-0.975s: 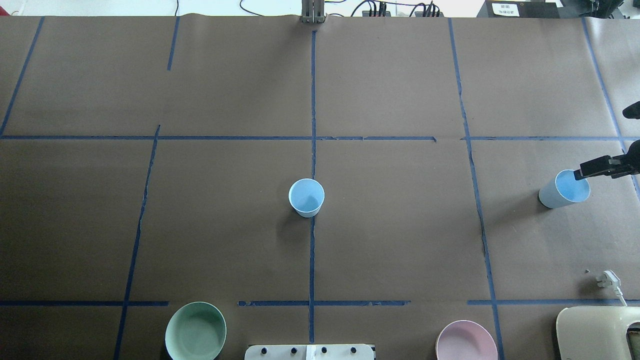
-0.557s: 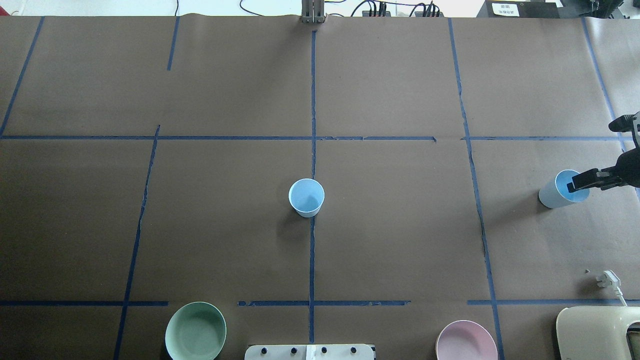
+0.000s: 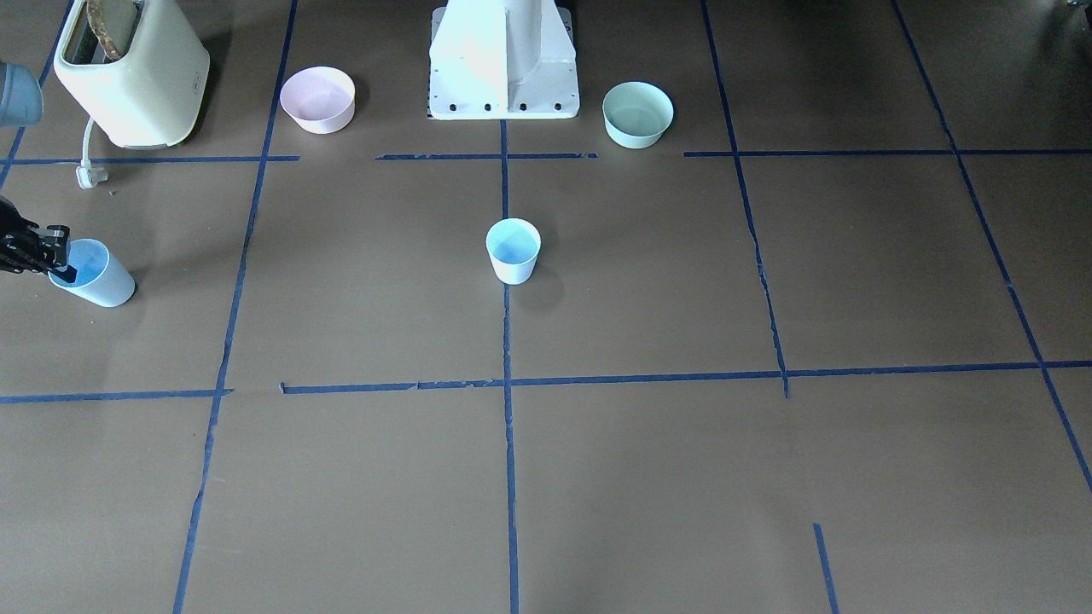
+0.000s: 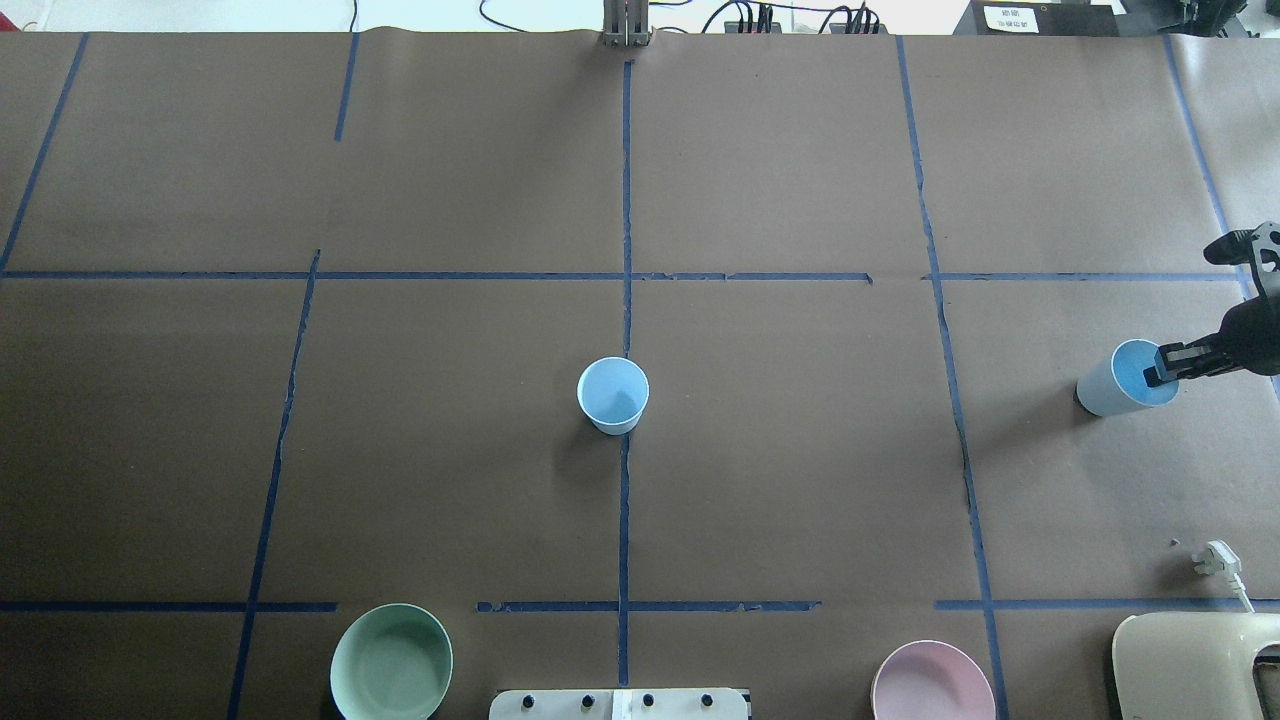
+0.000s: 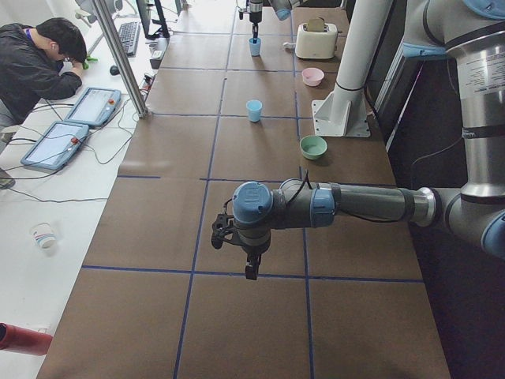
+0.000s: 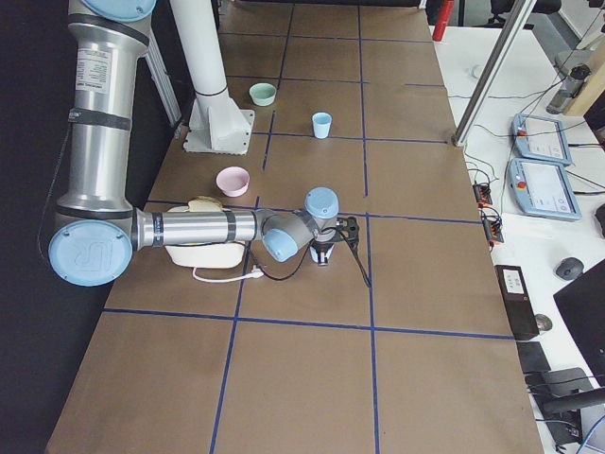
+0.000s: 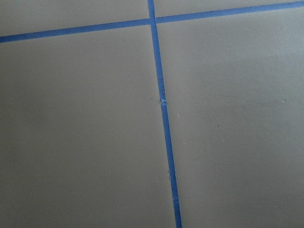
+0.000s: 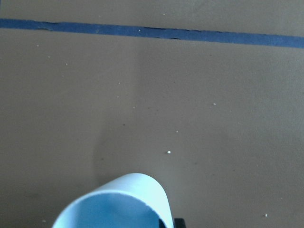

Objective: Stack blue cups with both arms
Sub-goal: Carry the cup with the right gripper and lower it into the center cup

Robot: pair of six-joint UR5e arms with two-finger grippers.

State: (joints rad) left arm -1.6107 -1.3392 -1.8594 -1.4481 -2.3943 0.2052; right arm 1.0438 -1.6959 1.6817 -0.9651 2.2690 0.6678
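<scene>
Two blue cups stand upright on the brown table [image 4: 800, 150], well apart. The centre cup [image 4: 612, 395] sits on the middle line of blue tape [image 4: 626, 180], its bluer inside open to view. The far-right cup [image 4: 1118, 382] rests on the table near the table's right edge, and it has one black finger [image 4: 1163, 366] of the right gripper [image 4: 1170, 366] reaching down into its mouth. Near the robot's white base [image 3: 503, 68], the mint-green bowl [image 4: 391, 662] and the pink bowl [image 4: 932, 685] show only their bare insides. A cream toaster [image 3: 128, 77] stands on the robot's right side with a brown slice [image 3: 107, 17] in its slot.

The overhead view shows the finger inside the cup, but not the second one. The right wrist view adds this: at its lower edge the cup's rim fills only part of the frame, with a black tip just outside the wall and a dark one just inside, so the fingers straddle the wall with a narrow gap. Whether they pinch it cannot be told. The front view shows the toaster's slot, which the overhead view crops away.

The left gripper [image 5: 250, 273] appears only in the left side view, hanging point-down over the table's left end, far from both cups. How wide it stands cannot be told. Its wrist camera sees only brown paper and a tape crossing.
</scene>
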